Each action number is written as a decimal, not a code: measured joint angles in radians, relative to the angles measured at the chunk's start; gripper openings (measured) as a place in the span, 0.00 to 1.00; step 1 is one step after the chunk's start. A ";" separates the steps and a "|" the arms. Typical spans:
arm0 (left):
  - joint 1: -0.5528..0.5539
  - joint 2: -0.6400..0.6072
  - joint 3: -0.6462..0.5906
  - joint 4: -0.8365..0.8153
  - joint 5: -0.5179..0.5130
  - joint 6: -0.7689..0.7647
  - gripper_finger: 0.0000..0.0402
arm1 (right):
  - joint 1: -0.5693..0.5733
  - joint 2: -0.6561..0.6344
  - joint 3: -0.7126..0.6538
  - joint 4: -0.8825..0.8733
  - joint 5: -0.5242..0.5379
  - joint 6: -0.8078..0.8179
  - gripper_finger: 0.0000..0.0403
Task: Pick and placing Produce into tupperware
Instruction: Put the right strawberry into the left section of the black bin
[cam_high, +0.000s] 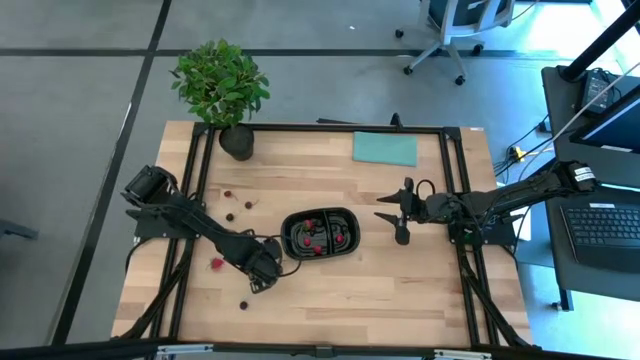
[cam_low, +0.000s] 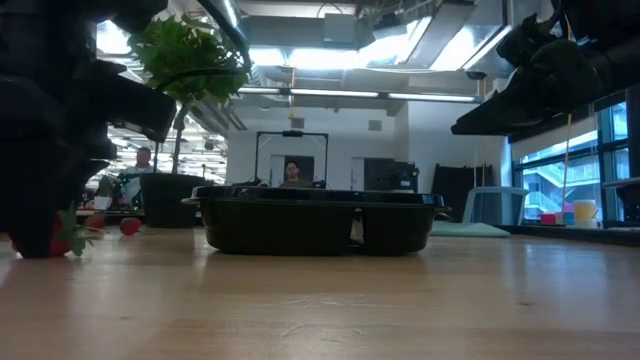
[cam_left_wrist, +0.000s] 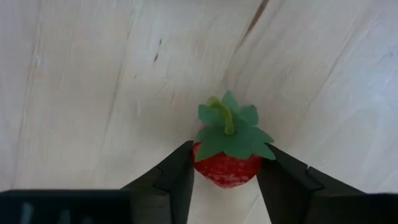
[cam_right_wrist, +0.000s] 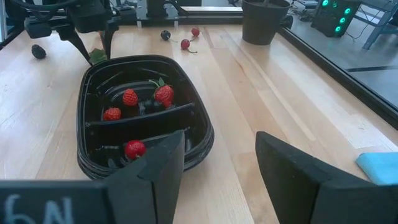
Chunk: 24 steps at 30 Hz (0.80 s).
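Observation:
The black two-compartment tupperware (cam_high: 320, 232) sits mid-table and holds a red strawberry, two red raspberries and a red cherry-like fruit. My left gripper (cam_high: 265, 278) is just left of the tray, low at the table, shut on a red strawberry (cam_left_wrist: 227, 167) with a green top. Loose produce lies on the wood to the tray's left: a strawberry (cam_high: 217, 264), a dark berry (cam_high: 243, 304) and small pieces (cam_high: 230, 216). My right gripper (cam_right_wrist: 217, 149) hangs open above the table, right of the tray. My left gripper pinches the strawberry's red body (cam_left_wrist: 211, 169) between its two fingers (cam_left_wrist: 177, 180), one on each side, just below the green top (cam_left_wrist: 229, 130). The fingers point down from above. In the low view the strawberry (cam_low: 62, 238) sits at table level; whether it is lifted clear I cannot tell.
A potted plant (cam_high: 222, 85) stands at the far left corner and a teal cloth (cam_high: 384, 148) lies at the far edge. Dark frame rails (cam_high: 200, 180) run along the table's sides. Bare wood lies near the tray's front and right.

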 joint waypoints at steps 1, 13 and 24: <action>0.000 0.000 0.000 -0.002 0.000 0.001 0.36 | 0.000 0.000 0.000 0.000 0.000 0.000 0.50; 0.000 -0.004 0.001 -0.003 0.000 0.047 0.35 | 0.000 0.000 0.000 0.000 0.000 0.000 0.50; 0.045 -0.046 0.154 -0.219 -0.048 0.168 0.35 | 0.000 -0.001 0.000 -0.001 0.000 0.000 0.50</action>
